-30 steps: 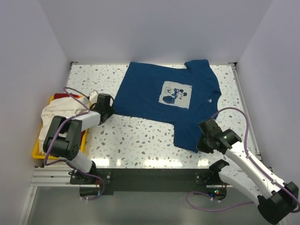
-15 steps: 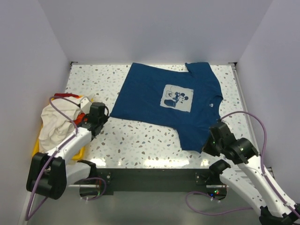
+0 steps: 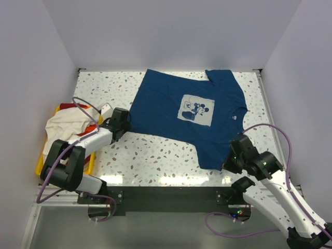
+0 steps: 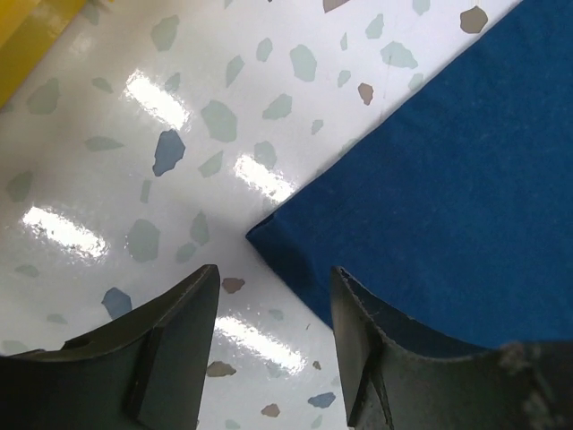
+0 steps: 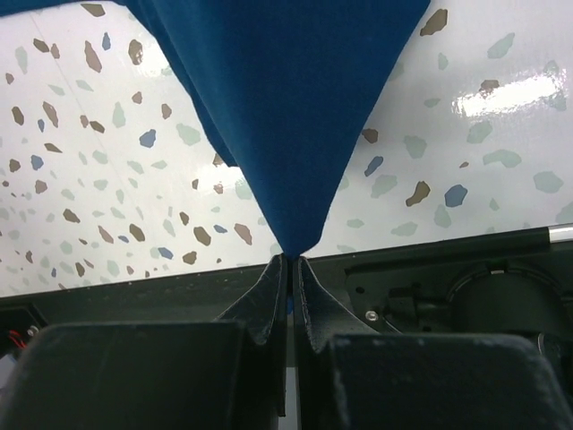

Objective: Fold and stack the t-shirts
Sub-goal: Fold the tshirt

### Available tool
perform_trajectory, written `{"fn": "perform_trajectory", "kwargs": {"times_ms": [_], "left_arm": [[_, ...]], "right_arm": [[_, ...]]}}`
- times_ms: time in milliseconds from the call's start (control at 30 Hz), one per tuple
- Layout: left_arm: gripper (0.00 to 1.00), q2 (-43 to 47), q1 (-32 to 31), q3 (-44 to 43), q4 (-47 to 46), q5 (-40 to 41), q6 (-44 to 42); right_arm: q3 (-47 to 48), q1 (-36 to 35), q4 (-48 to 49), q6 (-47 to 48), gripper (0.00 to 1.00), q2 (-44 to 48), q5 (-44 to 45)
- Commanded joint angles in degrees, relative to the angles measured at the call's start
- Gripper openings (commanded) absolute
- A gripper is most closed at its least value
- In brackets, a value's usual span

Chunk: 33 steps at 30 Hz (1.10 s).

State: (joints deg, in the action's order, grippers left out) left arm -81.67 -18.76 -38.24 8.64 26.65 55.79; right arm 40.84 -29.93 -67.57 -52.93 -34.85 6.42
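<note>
The navy t-shirt lies spread on the tabletop, in the far and right part of it, with the white square print facing up. Its long axis goes from left to right, a little tilted. The hem is toward the left and the neck is toward the right. One sleeve points to the far edge and the other sleeve points to the near edge. The cloth is soft and matte and mostly flat, with only a few low wrinkles. The tabletop is white and glossy, with grey, blue and brown flecks.

The left gripper is low over the near left corner of the hem. Its black fingers stand wide apart, and the folded corner of the navy t-shirt lies between them. It holds nothing. I cannot tell if a finger touches the cloth.

The right gripper is at the near right, at the tip of the near sleeve. Its fingers are pressed together on a pinch of the navy cloth, and from there the cloth widens out like a cone.

At the left edge stands a yellow bin of plastic. A cream-white t-shirt is heaped in it, crumpled, and a red t-shirt shows behind it.
</note>
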Motion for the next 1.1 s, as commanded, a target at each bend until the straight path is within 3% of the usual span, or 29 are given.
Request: {"fn": "perform_trajectory", "kwargs": {"times_ms": [0, 433, 533, 567, 667, 1067], "left_arm": [[0.57, -1.9, -0.2, -3.0, -2.0, 3.8, 1.8], [0.44, -9.8, -0.2, -5.2, -2.7, 3.9, 1.7], [0.29, -10.0, -0.2, -5.4, -2.9, 3.9, 1.4], [0.18, -9.9, -0.2, -5.6, -2.8, 4.0, 1.4], [0.0, -9.2, -0.2, -6.1, -0.5, 5.6, 1.5], [0.0, 5.9, 0.0, 1.4, 9.4, 11.2, 3.6]], "right_arm": [[0.1, 0.1, 1.7, -0.2, 0.0, 0.0, -0.4], [-0.6, 0.1, 2.4, -0.2, 0.0, 0.2, -0.1], [-0.6, 0.1, 2.3, -0.2, 0.0, 0.7, 0.0], [-0.5, 0.1, 2.2, -0.3, 0.0, 0.8, 0.0], [0.3, 0.1, 2.1, -0.1, 0.0, 0.8, 0.3], [2.1, 0.1, -1.6, 1.6, 0.0, 2.0, -0.3]]}}
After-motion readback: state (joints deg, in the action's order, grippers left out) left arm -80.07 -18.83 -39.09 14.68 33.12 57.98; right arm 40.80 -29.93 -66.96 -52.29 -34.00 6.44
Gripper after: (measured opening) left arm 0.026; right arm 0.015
